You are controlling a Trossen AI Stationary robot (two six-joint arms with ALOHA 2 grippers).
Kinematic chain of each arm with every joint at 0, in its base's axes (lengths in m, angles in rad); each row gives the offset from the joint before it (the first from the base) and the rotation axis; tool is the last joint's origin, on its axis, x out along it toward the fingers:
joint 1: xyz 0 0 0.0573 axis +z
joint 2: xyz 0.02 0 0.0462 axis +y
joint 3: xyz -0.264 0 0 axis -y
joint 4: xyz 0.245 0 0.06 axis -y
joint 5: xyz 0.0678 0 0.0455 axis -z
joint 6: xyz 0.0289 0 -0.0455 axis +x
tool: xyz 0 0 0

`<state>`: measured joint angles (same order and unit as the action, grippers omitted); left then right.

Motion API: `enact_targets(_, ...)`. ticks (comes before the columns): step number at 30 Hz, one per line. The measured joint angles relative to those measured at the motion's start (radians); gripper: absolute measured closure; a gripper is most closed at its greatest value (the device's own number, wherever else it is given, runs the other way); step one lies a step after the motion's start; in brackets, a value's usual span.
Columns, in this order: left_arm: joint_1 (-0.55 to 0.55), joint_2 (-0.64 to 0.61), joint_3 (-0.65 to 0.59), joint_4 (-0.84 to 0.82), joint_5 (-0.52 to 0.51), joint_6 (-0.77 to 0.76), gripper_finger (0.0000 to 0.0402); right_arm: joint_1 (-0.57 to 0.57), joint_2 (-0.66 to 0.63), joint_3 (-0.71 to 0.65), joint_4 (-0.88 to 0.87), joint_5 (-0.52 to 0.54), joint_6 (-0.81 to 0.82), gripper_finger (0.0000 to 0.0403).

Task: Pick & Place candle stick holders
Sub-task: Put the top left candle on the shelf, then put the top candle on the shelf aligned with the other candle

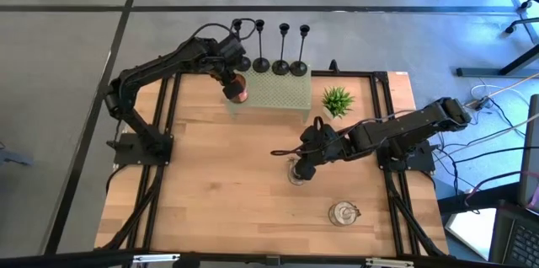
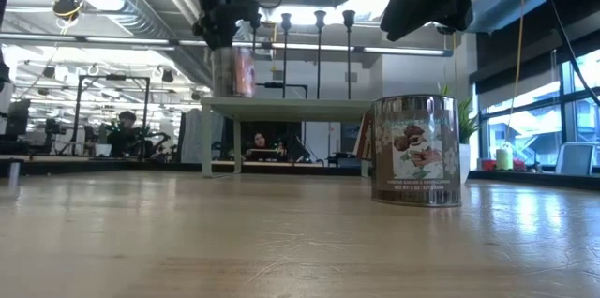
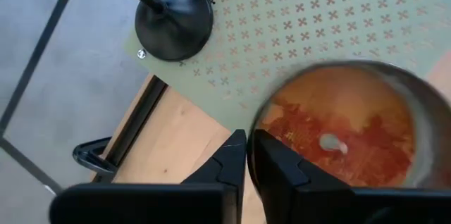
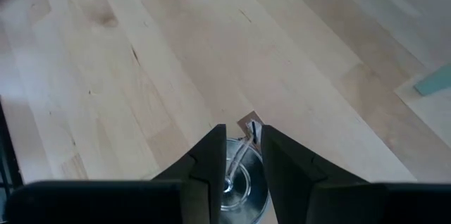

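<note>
Four black candlestick holders (image 1: 269, 49) stand on their round bases in a row along the far edge of a pale green perforated stand (image 1: 282, 91). Two bases show in the left wrist view (image 3: 173, 9). My left gripper (image 1: 230, 85) is shut on a jar of orange wax (image 3: 338, 132) at the stand's left end. My right gripper (image 1: 301, 165) hangs above a clear glass jar (image 1: 296, 175) that stands on the table near its middle. Its fingers (image 4: 211, 157) are a little apart and well clear of the jar's top (image 2: 417, 99). My left gripper has the orange jar by its rim wall (image 3: 255, 136) on the side toward the table's left. One finger (image 3: 282, 171) is inside the jar and the other (image 3: 225, 164) outside. The fingers point down from above. The jar is upright (image 2: 232, 73), its bottom at the stand's top; whether it rests there, I cannot tell.
A small green plant (image 1: 337, 99) stands right of the stand. A second glass jar (image 1: 343, 213) stands near the table's front right. Black frame rails (image 1: 168, 133) run along the table's left and right sides. People sit in the room behind (image 2: 127, 129).
</note>
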<state>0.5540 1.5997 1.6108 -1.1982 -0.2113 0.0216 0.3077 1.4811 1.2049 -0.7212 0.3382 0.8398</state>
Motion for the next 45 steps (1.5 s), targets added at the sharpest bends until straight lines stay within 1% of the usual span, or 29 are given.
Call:
enact_targets(8, 0.000, 0.000, 0.000, 0.017, -0.008, 0.000, 0.0332, 0.000, 0.000, 0.000, 0.003, 0.000, 0.000, 0.0309)
enact_targets(10, 0.000, 0.000, 0.000, 0.031, -0.025, 0.001, 0.0326, 0.000, 0.000, 0.000, 0.002, 0.000, 0.000, 0.0309)
enact_targets(14, -0.003, -0.001, 0.000, 0.065, -0.067, 0.009, 0.0323, 0.000, 0.000, 0.000, 0.002, 0.000, 0.000, 0.0309)
enact_targets(18, -0.005, -0.016, 0.000, 0.078, -0.061, 0.066, 0.0322, 0.000, 0.000, 0.000, 0.002, 0.000, 0.000, 0.0309)
enact_targets(22, -0.015, -0.049, 0.000, 0.077, -0.059, 0.062, 0.0324, 0.000, 0.000, 0.000, 0.002, 0.000, 0.000, 0.0309)
enact_targets(26, -0.039, -0.111, 0.000, 0.076, -0.059, 0.038, 0.0325, 0.000, 0.000, 0.000, 0.004, 0.000, 0.000, 0.0309)
enact_targets(31, -0.116, -0.232, 0.000, 0.073, -0.048, 0.028, 0.0327, 0.000, 0.000, 0.000, 0.007, 0.000, -0.007, 0.0309)
enact_targets(36, -0.231, -0.352, 0.000, 0.074, -0.037, 0.034, 0.0333, -0.018, 0.000, 0.000, 0.007, -0.007, -0.087, 0.0310)
enact_targets(41, -0.338, -0.429, -0.035, 0.113, -0.037, 0.029, 0.0338, -0.069, 0.000, 0.000, 0.003, -0.177, -0.104, 0.0310)
enact_targets(45, -0.411, -0.461, -0.110, 0.172, -0.037, 0.020, 0.0338, -0.073, 0.000, 0.000, -0.050, -0.214, -0.179, 0.0310)
